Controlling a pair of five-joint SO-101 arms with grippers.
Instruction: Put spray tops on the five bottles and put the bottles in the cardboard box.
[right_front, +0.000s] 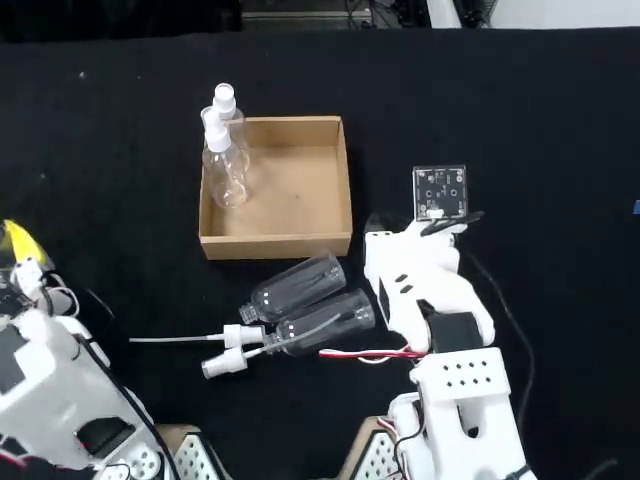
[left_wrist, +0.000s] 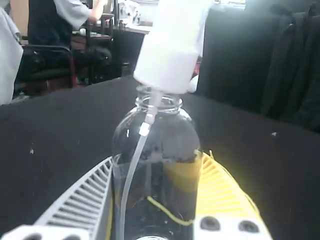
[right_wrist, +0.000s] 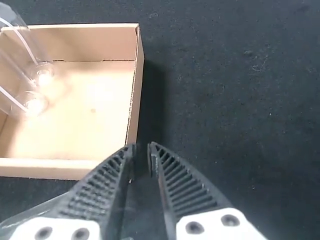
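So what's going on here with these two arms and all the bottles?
The left gripper holds a clear bottle upright, with a white spray top sitting at its neck. Two topped bottles already stand in the cardboard box. Two other bottles lie on the table in front of the box. The right gripper sits empty beside the box.

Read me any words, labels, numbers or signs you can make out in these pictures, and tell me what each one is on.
No text can be read in any view.
On the cardboard box: plain, no print.
On the bottles: clear, no labels seen.
On the small circuit board right of the box in the high view: tiny marks, too small to read.
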